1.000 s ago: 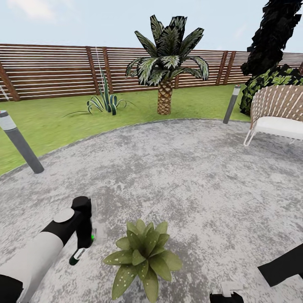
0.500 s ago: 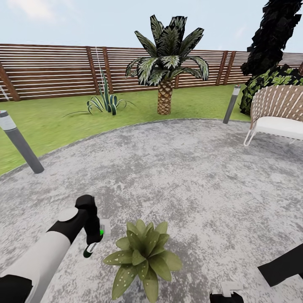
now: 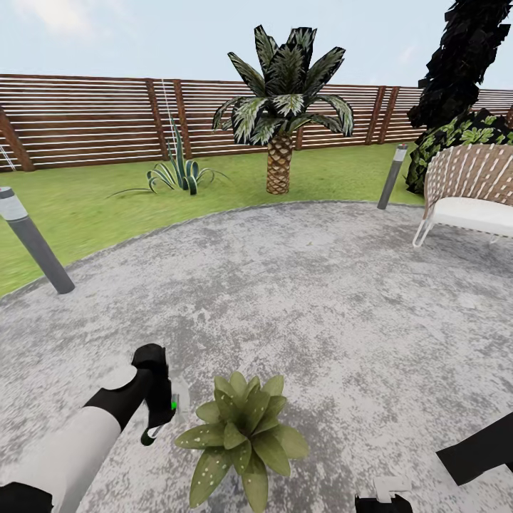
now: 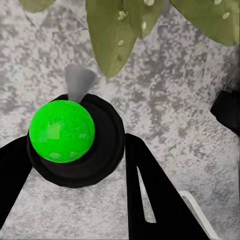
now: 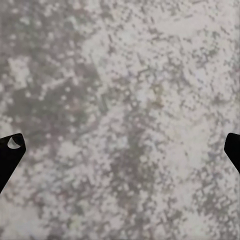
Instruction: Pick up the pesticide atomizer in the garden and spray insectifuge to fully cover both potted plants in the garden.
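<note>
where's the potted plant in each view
Head view: the potted plant sits low and centre on the grey paving, just right of the left gripper.
Left wrist view: its spotted leaves hang in along the upper edge, beyond the green-topped atomizer.
Right wrist view: not in it; bare paving.
Shared landmark: the mottled grey paving.

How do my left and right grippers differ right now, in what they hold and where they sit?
The left gripper is shut on the pesticide atomizer, whose green part shows between the fingers; the right gripper is open with nothing between its fingertips. The left gripper sits beside the potted plant, its leaves close ahead in the left wrist view; the right gripper faces bare grey paving. Both hang low over that paving.
</note>
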### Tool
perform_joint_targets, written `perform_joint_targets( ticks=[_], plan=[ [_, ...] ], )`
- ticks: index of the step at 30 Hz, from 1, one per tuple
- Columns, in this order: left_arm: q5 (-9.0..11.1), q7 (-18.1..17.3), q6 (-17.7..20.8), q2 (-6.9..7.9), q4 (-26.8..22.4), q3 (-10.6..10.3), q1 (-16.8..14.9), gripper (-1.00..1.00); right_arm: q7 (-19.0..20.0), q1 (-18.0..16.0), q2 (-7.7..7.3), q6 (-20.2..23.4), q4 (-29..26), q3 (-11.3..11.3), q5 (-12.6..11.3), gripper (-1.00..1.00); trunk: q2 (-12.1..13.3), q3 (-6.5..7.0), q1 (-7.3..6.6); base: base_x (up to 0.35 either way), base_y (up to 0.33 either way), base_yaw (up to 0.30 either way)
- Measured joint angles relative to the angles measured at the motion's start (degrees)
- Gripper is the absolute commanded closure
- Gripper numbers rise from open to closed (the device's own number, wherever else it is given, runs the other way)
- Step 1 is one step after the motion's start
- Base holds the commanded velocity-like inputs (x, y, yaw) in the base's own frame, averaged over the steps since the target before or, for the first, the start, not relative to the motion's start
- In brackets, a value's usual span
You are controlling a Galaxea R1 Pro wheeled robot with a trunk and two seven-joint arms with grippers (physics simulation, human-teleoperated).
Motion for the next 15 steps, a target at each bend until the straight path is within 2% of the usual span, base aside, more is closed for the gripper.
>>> perform_joint_targets(
  ticks=[1, 4, 5, 7, 9, 10, 11, 13, 15],
  plan=[
    [0.09, -0.08, 0.01, -1.19, -0.11, 0.06, -0.03, 1.00, 0.00, 0.00, 0.00, 0.00, 0.00, -0.03, 0.00, -1.00, 0.00, 0.00, 0.00, 0.000, 0.000, 0.000],
    [-0.09, -0.58, 0.02, -2.57, -0.19, -0.10, -0.19, 1.00, 0.00, 0.00, 0.00, 0.00, 0.00, -0.01, 0.00, -1.00, 0.00, 0.00, 0.00, 0.000, 0.000, 0.000],
    [-0.43, -2.37, -0.03, -3.74, -0.24, -0.28, -0.53, 1.00, 0.00, 0.00, 0.00, 0.00, 0.00, -0.02, 0.00, -1.00, 0.00, 0.00, 0.00, 0.000, 0.000, 0.000],
    [-1.00, -6.30, -0.06, -4.90, -0.30, -0.72, -0.76, 1.00, 0.00, 0.03, 0.00, 0.00, 0.00, 0.00, 0.00, -1.00, 0.00, 0.00, 0.00, 0.000, 0.000, 0.000],
    [-4.06, -8.69, 0.06, -5.50, -0.34, -2.73, -0.88, 1.00, 0.00, 0.02, 0.00, 0.00, 0.00, 0.00, 0.01, -1.00, 0.00, 0.00, 0.00, 0.000, 0.000, 0.000],
    [-6.32, -8.68, 0.04, -5.62, -0.36, -3.47, -0.91, 1.00, 0.00, 0.01, 0.00, 0.00, 0.00, 0.01, 0.00, -1.00, 0.00, 0.00, 0.00, 0.000, 0.000, 0.000],
    [-7.56, -8.68, -0.01, -5.68, -0.38, -3.76, -1.03, 1.00, 0.00, 0.02, 0.00, 0.00, 0.00, 0.01, 0.00, -1.00, 0.00, 0.00, 0.00, 0.000, 0.000, 0.000],
    [-8.72, -8.67, -0.05, -5.75, -0.59, -4.08, -2.22, 1.00, 0.00, 0.00, 0.00, 0.00, 0.00, -0.01, 0.00, -1.00, 0.00, 0.00, 0.00, 0.000, 0.000, 0.000],
    [-9.21, -8.66, 0.06, -5.78, -0.70, -4.20, -4.98, 1.00, 0.00, 0.02, 0.00, 0.00, 0.00, -0.02, 0.00, -1.00, 0.00, 0.01, 0.00, 0.000, 0.000, 0.000]
  ],
)
